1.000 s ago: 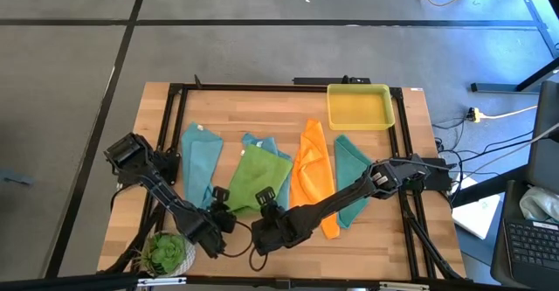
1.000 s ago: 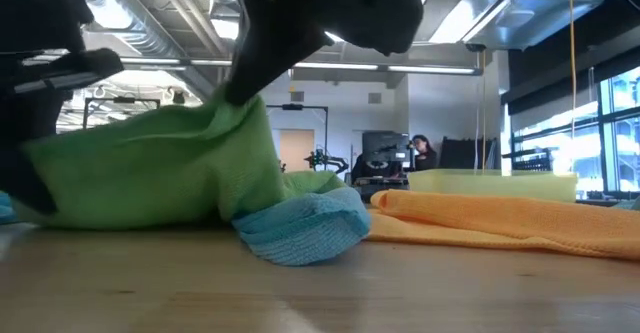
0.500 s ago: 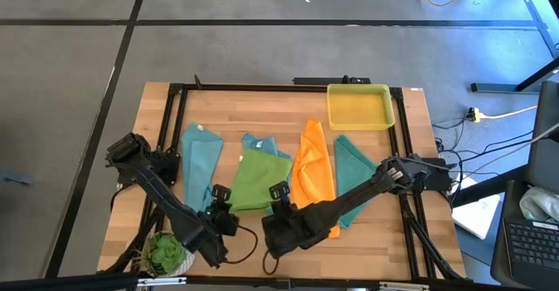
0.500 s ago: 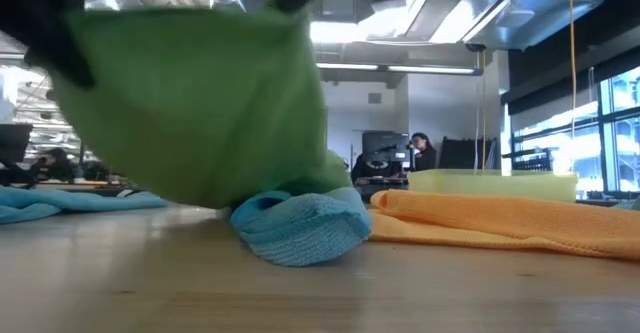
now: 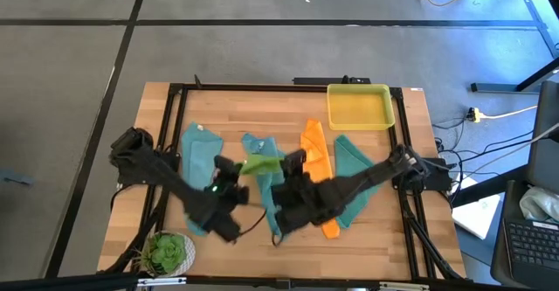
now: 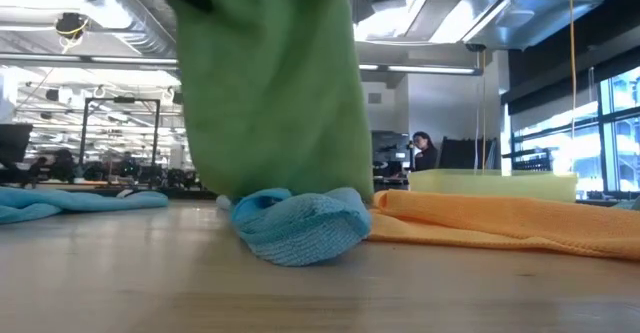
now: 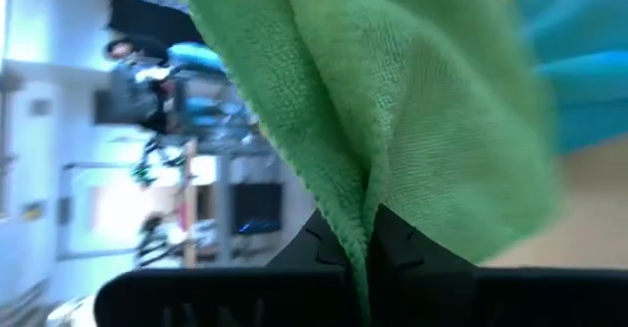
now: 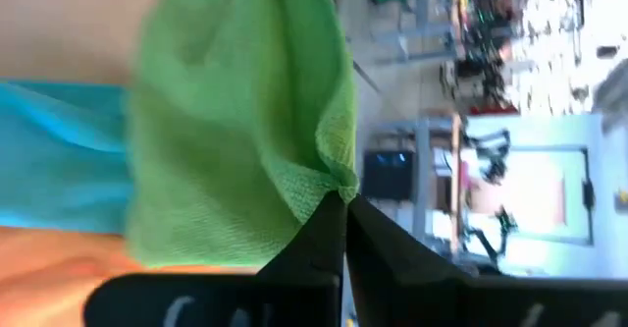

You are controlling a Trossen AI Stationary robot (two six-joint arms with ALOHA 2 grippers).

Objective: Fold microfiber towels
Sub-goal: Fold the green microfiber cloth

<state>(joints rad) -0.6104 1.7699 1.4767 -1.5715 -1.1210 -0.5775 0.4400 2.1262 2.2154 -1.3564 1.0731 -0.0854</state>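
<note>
A wooden table [image 5: 384, 230] is seen from above, with two dark robot arms meeting over its middle. The lime green towel [image 5: 259, 163] is held up off the table between them. The left gripper [image 5: 229, 170] is closed tight on one corner of it, and the right gripper [image 5: 293, 162] is closed tight on another; in each wrist view the cloth's edge is pinched between that arm's two dark fingers. In the low view the green towel hangs as a tall curtain, its lower edge at or just above the crumpled light blue towel [image 6: 300, 223] on the tabletop; whether they touch cannot be told.

The other cloths lie flat: a second light blue towel [image 5: 199, 151] towards the left, the orange towel [image 5: 316, 155] just right of centre, and the teal towel [image 5: 354, 164] beside it. A yellow tray [image 5: 359, 105] sits at the far right corner and a small potted plant [image 5: 166, 252] at the near left corner.

The step in hand is judged to be lifting the green towel clear so it can be laid out and folded. For a clean fold, the two pinched corners should be kept level and drawn apart until the top edge is taut. The hanging edge should be raised clear of the blue towel beneath, so it is not dragged along. The cloth is best lowered onto bare wood, hanging edge first.
</note>
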